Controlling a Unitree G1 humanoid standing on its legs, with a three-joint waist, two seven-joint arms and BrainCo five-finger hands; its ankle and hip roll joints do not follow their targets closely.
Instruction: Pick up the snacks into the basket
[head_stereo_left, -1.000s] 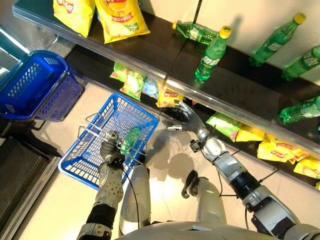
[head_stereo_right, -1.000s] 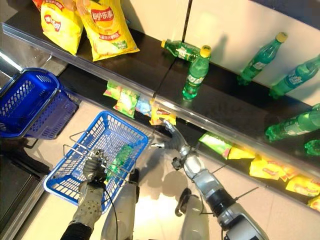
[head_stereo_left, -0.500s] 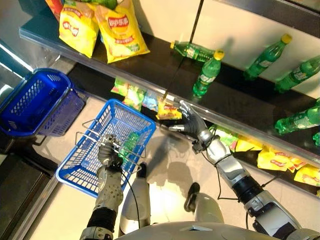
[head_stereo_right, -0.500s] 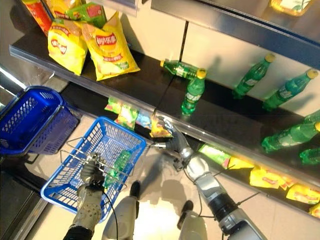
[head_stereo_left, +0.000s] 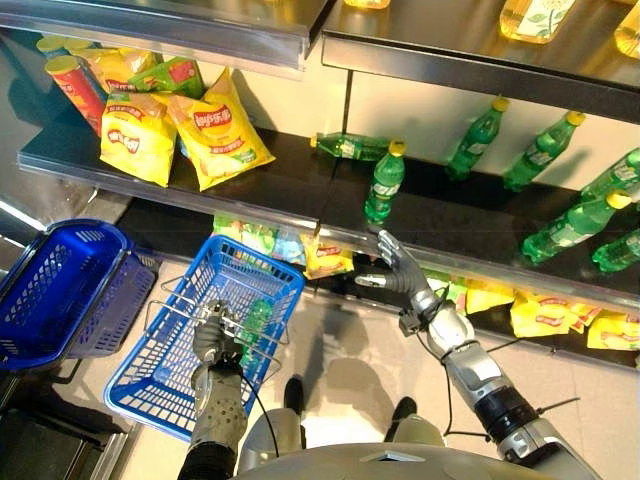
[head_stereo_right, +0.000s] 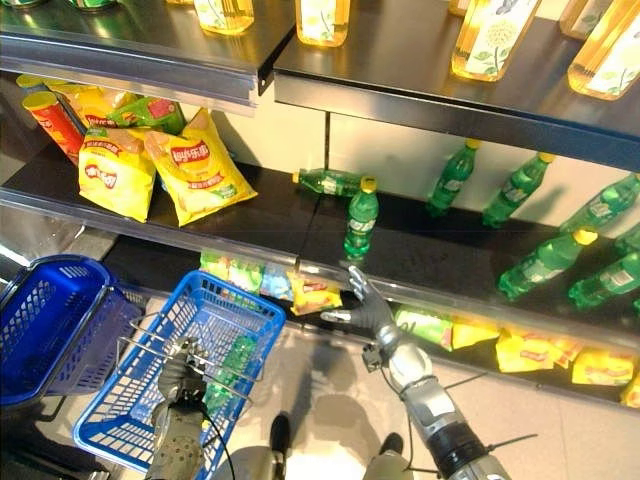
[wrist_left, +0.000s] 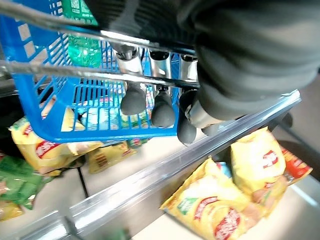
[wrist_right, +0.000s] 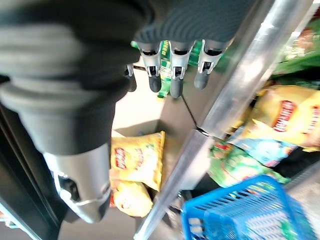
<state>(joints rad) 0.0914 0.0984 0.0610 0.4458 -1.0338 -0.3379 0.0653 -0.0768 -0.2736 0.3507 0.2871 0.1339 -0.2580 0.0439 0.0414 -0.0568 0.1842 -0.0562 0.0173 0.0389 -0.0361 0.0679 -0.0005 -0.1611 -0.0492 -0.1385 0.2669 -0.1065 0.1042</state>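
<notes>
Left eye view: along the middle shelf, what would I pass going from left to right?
Red tube cans → yellow chip bags → bottle lying flat → upright green bottle → leaning green bottles.

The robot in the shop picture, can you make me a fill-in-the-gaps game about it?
1. The left hand is curled round the wire handle of the light ____ basket.
2. Inside that basket lies a green ____.
3. The right hand has its fingers ____, raised near the shelf edge.
4. One green bottle stands upright above that hand, and its cap is ____.

Missing words: blue; bottle; open; yellow
</notes>
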